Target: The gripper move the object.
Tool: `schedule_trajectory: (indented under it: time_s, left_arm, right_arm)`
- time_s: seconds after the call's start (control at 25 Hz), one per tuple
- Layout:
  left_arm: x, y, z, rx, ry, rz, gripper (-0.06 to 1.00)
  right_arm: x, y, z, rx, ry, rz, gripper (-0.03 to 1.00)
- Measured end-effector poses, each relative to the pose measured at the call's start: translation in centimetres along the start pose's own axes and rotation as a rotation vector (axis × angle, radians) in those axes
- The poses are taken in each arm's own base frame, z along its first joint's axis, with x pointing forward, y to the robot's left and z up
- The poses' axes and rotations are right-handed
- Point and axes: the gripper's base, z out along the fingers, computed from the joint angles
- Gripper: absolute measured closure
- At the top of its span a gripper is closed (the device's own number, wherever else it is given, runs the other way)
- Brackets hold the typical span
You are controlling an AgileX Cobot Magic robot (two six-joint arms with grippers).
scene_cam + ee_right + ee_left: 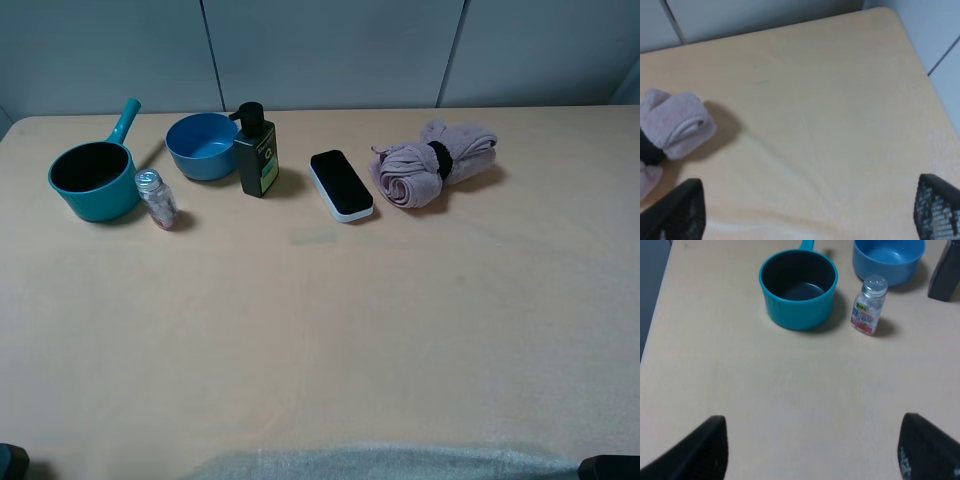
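Note:
The object [341, 184], a flat rounded block with a black top on a white base, lies on the table at the back middle, between the dark pump bottle [256, 152] and the rolled pink towel [433, 164]. It shows in neither wrist view. My left gripper [812, 450] is open and empty, its fingers wide apart over bare table near the front left. My right gripper [807, 212] is open and empty near the front right, with the towel [667, 132] at the edge of its view. Both grippers are far from the object.
A teal saucepan [92, 178] stands at the back left, with a small clear shaker jar [156, 198] and a blue bowl [201, 146] next to it. They also show in the left wrist view: saucepan [798, 290], jar [869, 305], bowl [888, 260]. Grey wall panels stand behind the table.

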Motion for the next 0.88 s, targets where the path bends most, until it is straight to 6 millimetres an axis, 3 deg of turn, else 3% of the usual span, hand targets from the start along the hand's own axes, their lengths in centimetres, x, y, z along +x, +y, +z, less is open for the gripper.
schedule_trajectory:
  time_s: [0.24, 0.28, 0.6, 0.88]
  left_arm:
    - [0.0, 0.0, 0.0, 0.0, 0.0, 0.0, 0.18]
    - [0.0, 0.0, 0.0, 0.0, 0.0, 0.0, 0.18]
    - [0.0, 0.0, 0.0, 0.0, 0.0, 0.0, 0.18]
    - [0.0, 0.0, 0.0, 0.0, 0.0, 0.0, 0.18]
  right_arm:
    - [5.1, -0.8, -1.5, -0.013, -0.072, -0.04, 0.34]
    - [5.1, -0.8, -1.5, -0.013, -0.072, -0.04, 0.34]
    - [12.5, -1.8, -2.6, -0.02, -0.205, -0.106, 0.34]
    - [16.5, -2.5, -3.6, -0.017, -0.264, -0.105, 0.34]
